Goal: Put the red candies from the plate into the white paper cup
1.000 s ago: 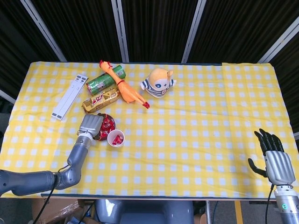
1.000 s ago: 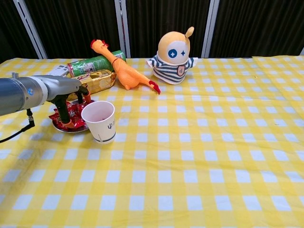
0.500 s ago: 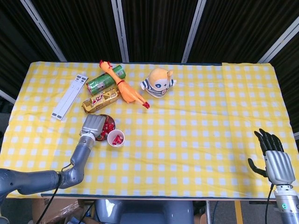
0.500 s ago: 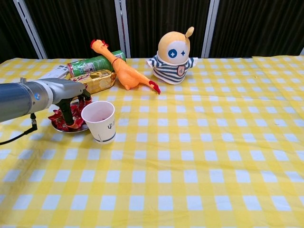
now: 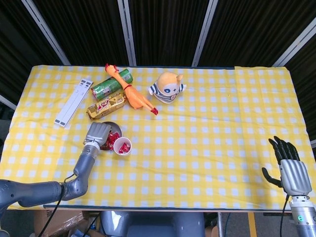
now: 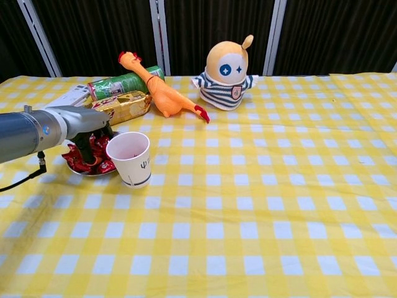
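A dark plate [image 5: 115,125] [image 6: 93,173] of red candies [image 5: 113,138] [image 6: 100,149] sits at the table's front left. Right beside it stands the white paper cup [image 5: 122,146] [image 6: 130,160], upright, and the head view shows a red candy inside it. My left hand [image 5: 98,133] [image 6: 93,128] hangs over the plate's left half with its dark fingers [image 6: 82,149] dipped into the candy pile. Whether they pinch a candy is hidden. My right hand [image 5: 289,165] hovers off the table's front right corner, fingers spread, holding nothing.
Behind the plate lie a gold snack bar [image 5: 105,105] [image 6: 124,105], a green can [image 5: 111,84] [image 6: 121,84] and an orange rubber chicken [image 5: 132,95] [image 6: 160,90]. A yellow doll in a striped shirt [image 5: 168,87] [image 6: 227,74] stands mid-back. A white strip [image 5: 73,100] lies far left.
My left hand has sunk lower and a little leftward into the candies, and the plate has slid slightly left with it. The right hand has not moved.
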Motion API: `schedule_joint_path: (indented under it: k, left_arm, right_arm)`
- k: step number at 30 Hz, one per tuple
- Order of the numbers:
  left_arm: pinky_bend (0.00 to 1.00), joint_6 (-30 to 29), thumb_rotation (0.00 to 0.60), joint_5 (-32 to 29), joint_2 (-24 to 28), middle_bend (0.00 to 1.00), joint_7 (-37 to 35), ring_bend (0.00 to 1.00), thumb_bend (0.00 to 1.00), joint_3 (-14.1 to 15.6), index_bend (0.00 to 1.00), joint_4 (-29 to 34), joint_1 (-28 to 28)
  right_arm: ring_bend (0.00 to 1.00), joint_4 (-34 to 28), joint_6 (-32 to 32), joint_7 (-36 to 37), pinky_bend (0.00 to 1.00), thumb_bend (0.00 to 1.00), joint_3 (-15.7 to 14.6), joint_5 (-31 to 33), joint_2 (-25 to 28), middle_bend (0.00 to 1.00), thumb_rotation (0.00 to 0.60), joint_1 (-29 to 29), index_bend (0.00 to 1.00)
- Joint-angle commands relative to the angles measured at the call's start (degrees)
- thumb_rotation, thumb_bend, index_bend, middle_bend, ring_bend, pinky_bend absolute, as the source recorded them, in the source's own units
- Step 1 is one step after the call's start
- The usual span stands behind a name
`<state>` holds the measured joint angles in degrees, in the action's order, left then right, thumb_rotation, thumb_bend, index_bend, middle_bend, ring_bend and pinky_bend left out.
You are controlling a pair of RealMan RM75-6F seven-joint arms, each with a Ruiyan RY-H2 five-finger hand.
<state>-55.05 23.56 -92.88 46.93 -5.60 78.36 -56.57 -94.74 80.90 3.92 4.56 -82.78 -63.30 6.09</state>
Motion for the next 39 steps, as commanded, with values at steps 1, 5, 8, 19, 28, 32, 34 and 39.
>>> schedule_joint_path:
  k: [1, 5, 8, 19, 28, 32, 34, 39]
  left_arm:
    - [0.95, -0.1, 0.600, 0.3, 0.1, 0.61, -0.1, 0.92, 0.45, -0.1, 0.56, 0.1, 0.1]
    - [0.95, -0.4, 0.600, 0.9, 0.7, 0.61, -0.5, 0.92, 0.46, -0.5, 0.57, 0.5, 0.3]
    - [0.95, -0.6, 0.600, 1.2, 1.2, 0.62, -0.4, 0.92, 0.46, -0.7, 0.57, 0.9, 0.3]
    - [0.95, -1.9, 0.600, 2.0, 3.9, 0.63, -0.4, 0.92, 0.46, -2.2, 0.57, 4.5, 0.0]
    - [0.95, -3.8, 0.600, 2.2, 7.7, 0.63, 0.1, 0.92, 0.46, -3.1, 0.58, 9.1, -0.1]
    - [0.95, -4.5, 0.600, 2.4, 9.5, 0.63, 0.2, 0.92, 0.46, -3.1, 0.58, 11.2, 0.1]
    - [0.95, -4.8, 0.600, 2.6, 10.2, 0.63, 0.0, 0.92, 0.46, -3.1, 0.58, 12.2, 0.2]
    - [0.95, -5.5, 0.600, 3.4, 11.8, 0.63, -0.5, 0.92, 0.46, -3.4, 0.58, 15.2, 0.4]
  right_arm:
    - [0.00, 0.0, 0.0, 0.0, 0.00, 0.41, 0.0, 0.0, -0.1, 0.00, 0.600, 0.0, 0.00]
    - [0.00, 0.1, 0.2, 0.1, 0.00, 0.41, 0.0, -0.2, -0.1, 0.00, 0.600, 0.0, 0.00]
    - [0.00, 0.1, 0.3, 0.1, 0.00, 0.41, 0.0, -0.2, -0.1, 0.00, 0.600, -0.1, 0.00]
    - [0.00, 0.4, 0.4, 0.4, 0.00, 0.41, 0.1, -0.2, -0.1, 0.00, 0.600, -0.1, 0.00]
    - [0.00, 0.4, 0.5, 0.2, 0.00, 0.41, 0.1, -0.2, -0.2, 0.00, 0.600, -0.1, 0.00]
    - [0.00, 0.3, 0.5, 0.1, 0.00, 0.41, 0.1, -0.2, -0.2, 0.00, 0.600, -0.2, 0.00]
    - [0.00, 0.3, 0.6, 0.0, 0.00, 0.41, 0.1, -0.3, -0.2, 0.00, 0.600, -0.2, 0.00]
    - [0.00, 0.2, 0.6, -0.2, 0.00, 0.41, 0.1, -0.3, -0.2, 0.00, 0.600, -0.1, 0.00]
